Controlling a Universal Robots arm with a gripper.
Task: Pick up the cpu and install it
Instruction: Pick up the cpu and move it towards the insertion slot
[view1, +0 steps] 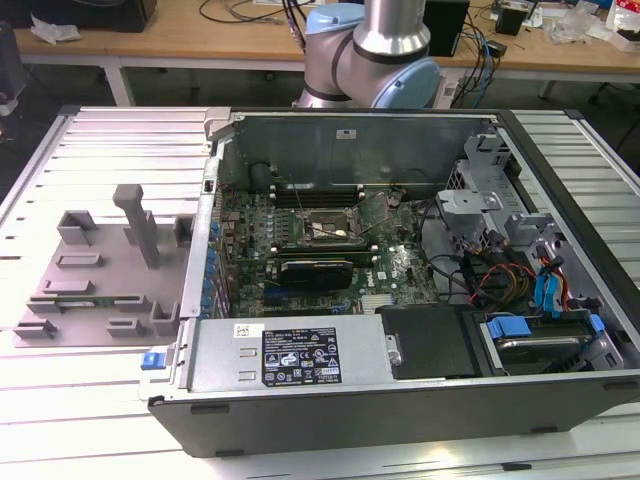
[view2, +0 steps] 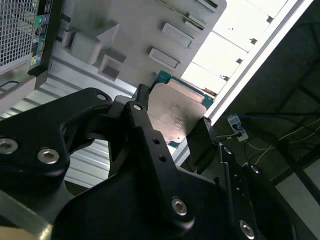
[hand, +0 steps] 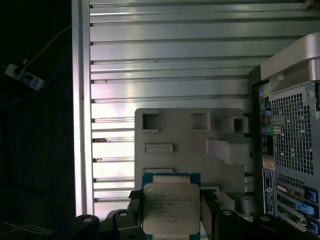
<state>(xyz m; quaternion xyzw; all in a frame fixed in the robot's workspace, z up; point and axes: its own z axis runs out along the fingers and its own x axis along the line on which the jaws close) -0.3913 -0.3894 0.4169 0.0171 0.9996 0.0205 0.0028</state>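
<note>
Exterior view: grey fixture plate (view1: 110, 275) at 9 o'clock on the slatted table (view1: 60, 400). Open computer case (view1: 400, 400) from centre to 3 o'clock, its black socket frame (view1: 325, 228) near mid-board. Arm (view1: 370, 60) at 12 o'clock. In both wrist views the gripper (hand: 171, 210) (view2: 172, 115) has its fingers (view2: 142, 112) clamped on opposite edges of the cpu (hand: 171, 207) (view2: 177, 117). The chip is silver face showing, held clear above the plate, beside the case's rear grille (hand: 292, 125).

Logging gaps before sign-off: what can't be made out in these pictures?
Both wrist views: underside of the cpu, facing away.
Second wrist view: cpu's gripped edges, covered by the claw.
Exterior view: socket contacts, too small; upper part of the arm, cut off by the top edge.
</note>
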